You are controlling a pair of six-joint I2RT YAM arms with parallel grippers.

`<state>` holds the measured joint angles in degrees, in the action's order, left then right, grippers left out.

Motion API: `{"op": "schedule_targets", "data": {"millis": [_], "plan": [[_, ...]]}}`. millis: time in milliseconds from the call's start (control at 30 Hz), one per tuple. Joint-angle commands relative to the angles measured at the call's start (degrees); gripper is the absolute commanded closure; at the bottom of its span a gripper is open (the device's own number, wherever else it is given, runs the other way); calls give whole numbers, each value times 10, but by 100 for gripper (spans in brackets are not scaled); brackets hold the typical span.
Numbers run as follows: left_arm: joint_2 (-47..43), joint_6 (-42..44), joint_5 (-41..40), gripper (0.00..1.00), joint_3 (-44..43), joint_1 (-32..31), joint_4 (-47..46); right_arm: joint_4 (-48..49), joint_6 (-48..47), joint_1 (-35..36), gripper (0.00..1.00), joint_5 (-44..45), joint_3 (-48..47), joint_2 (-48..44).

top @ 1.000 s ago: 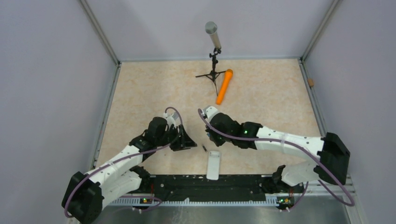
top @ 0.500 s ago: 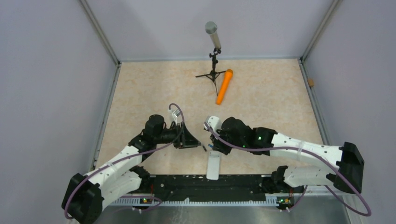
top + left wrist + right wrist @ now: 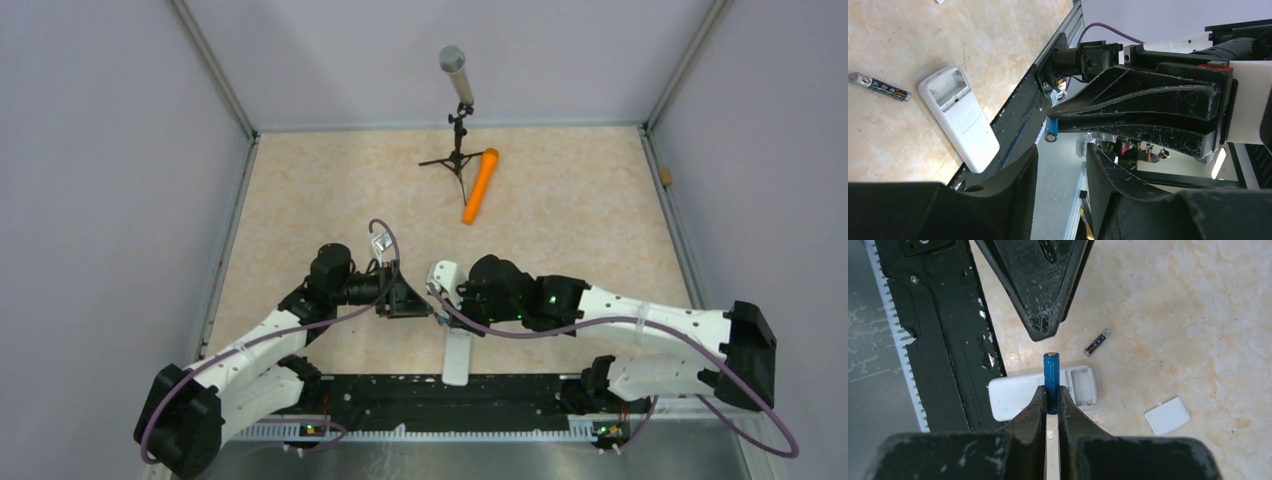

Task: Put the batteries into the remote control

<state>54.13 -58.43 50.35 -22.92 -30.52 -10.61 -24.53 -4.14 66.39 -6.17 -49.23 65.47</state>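
Blue and standing out past the fingertips, one battery point(image 3: 1051, 372) is pinched at its lower end by the right gripper point(image 3: 1051, 390), as we see in its own wrist view. Beneath it lies the remote control point(image 3: 1015, 396), back up, with its battery compartment point(image 3: 1082, 385) uncovered and holding nothing. The white cover point(image 3: 1167, 416) lies apart from the remote on the table point(image 3: 1173, 300). A second battery point(image 3: 1097, 342) lies flat just beyond the compartment end. The left gripper point(image 3: 1042, 329) points in from above, its tip near the held battery but not touching it. A black rail point(image 3: 938, 340) runs along the table edge.

From the left wrist we find the left jaws spread, with nothing between them. The right gripper crosses ahead of them, the blue battery's end poking out. The remote's closed end reaches the rail.

From above, both grippers meet over the remote's far end, close to the near edge. The widest stretch of tabletop runs from there back to the microphone point(image 3: 453, 70) and the orange cylinder point(image 3: 480, 186), both well apart from the arms.
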Motion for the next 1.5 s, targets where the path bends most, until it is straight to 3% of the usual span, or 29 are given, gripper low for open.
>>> {"op": "schedule_targets", "data": {"millis": [0, 467, 933, 1067, 1100, 1233, 1467], "plan": [[1, -3, 22, 58, 7, 2, -43, 39, -25, 13, 100, -4, -42, 12], [7, -1, 30, 60, 12, 3, -47, 42, -32, 23, 100, 2, -67, 30], [25, -15, 46, 79, 20, 1, -84, 57, -28, 26, 100, 10, -62, 31], [32, -36, 55, 96, 34, 1, -129, 56, -28, 26, 100, 11, -61, 29], [32, -40, 54, 100, 36, 1, -135, 56, -28, 26, 94, 12, -59, 27], [32, -48, 48, 100, 47, 1, -155, 50, -26, 26, 79, 17, -49, 15], [35, -93, 55, 100, 71, 1, -244, 62, -25, 26, 68, 6, -11, -23]]}}
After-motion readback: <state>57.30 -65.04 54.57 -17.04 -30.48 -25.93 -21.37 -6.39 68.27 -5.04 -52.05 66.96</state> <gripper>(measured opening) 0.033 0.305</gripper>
